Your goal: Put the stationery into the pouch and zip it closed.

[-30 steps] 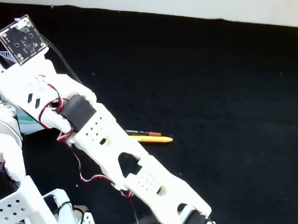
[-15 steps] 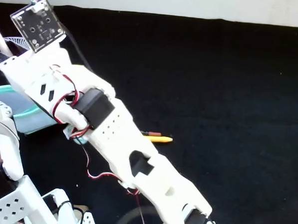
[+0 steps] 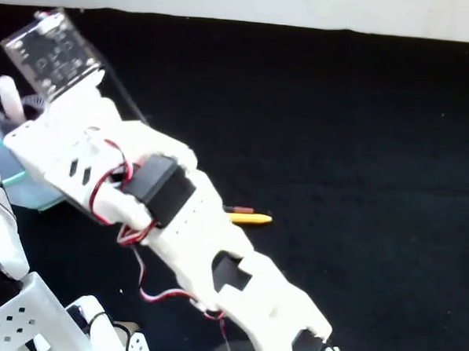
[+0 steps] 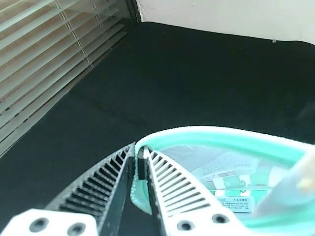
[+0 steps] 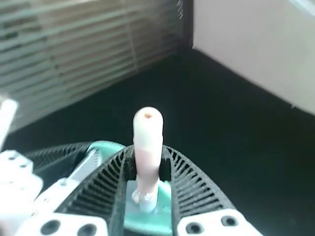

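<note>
pouch (image 4: pixel 221 133) rim pinched in left gripper (image 4: pixel 141 164), right gripper (image 5: pixel 146 157) clamped on upright pen (image 5: pixel 147 135): tilt it flat, centre over the mouth, then release low.

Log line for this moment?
left pincer: shut on pouch rim | right pincer: shut on white pen by pouch | yellow pencil, dark pen: on table

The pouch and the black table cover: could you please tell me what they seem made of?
Pouch: soft clear plastic with mint trim, probably vinyl; packets show through its wall. Table cover: matte black, likely fabric or felt; no glare.
</note>
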Robot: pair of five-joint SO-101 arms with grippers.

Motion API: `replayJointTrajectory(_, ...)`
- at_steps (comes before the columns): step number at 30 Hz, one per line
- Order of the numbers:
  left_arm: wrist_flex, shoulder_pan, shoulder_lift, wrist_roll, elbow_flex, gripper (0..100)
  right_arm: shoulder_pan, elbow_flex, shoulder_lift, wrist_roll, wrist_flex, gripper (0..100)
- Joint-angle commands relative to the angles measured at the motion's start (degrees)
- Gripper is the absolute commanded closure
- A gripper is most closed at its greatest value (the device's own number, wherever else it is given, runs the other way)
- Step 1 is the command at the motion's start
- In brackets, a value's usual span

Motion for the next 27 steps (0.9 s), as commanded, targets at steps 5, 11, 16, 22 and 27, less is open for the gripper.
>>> replayJointTrajectory(5, -0.09, -1.10, 1.10, 0.44, 0.57, 99, -3.38, -5.76, -3.47, -0.26, 3.03, 99.1)
replayJointTrajectory(11, 0.00, -1.01, 1.10, 0.44, 0.66, 99, -1.98, -5.76, -3.56, -0.35, 6.20, 98.5)
replayJointTrajectory(16, 0.00, -0.84, 1.10, 0.44, 0.66, 99, -2.07, -5.67, -3.65, -0.53, 7.08, 83.4)
replayJointTrajectory(22, 0.09, -0.84, 1.10, 0.44, 0.66, 99, -2.07, -5.67, -3.91, -0.09, 6.73, 66.2)
replayJointTrajectory(27, 0.09, -0.75, 1.10, 0.44, 0.75, 99, 0.31, -5.85, -4.26, 0.00, 4.44, 66.2)
